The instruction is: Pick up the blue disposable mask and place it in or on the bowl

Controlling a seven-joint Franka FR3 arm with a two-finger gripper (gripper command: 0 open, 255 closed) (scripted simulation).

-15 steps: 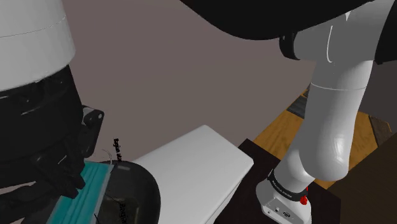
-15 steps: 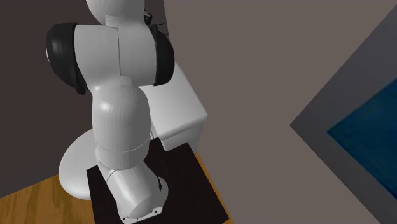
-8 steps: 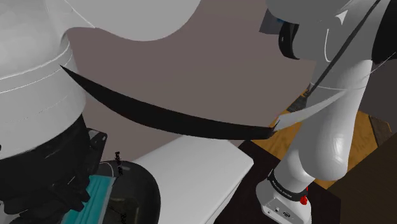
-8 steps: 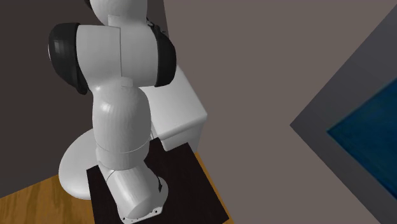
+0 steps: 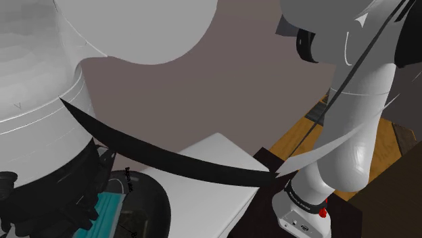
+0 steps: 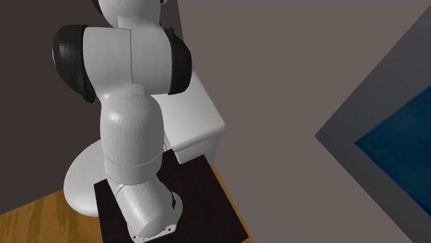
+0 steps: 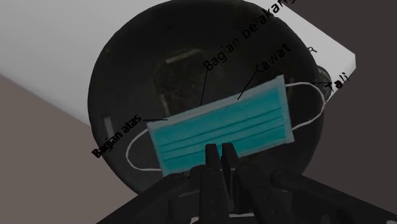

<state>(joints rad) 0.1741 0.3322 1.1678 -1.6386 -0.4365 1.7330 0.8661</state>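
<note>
- what does the mask look like?
- blue-green, with folds across it and thin white loops at both ends. small black words float around it.
- where is it?
- over the dark bowl on the white bench. my pincer is pinched on its edge.
- what is hard to see?
- in the shoulder view my arm covers most of it. i cannot tell if it touches the bowl.
</note>
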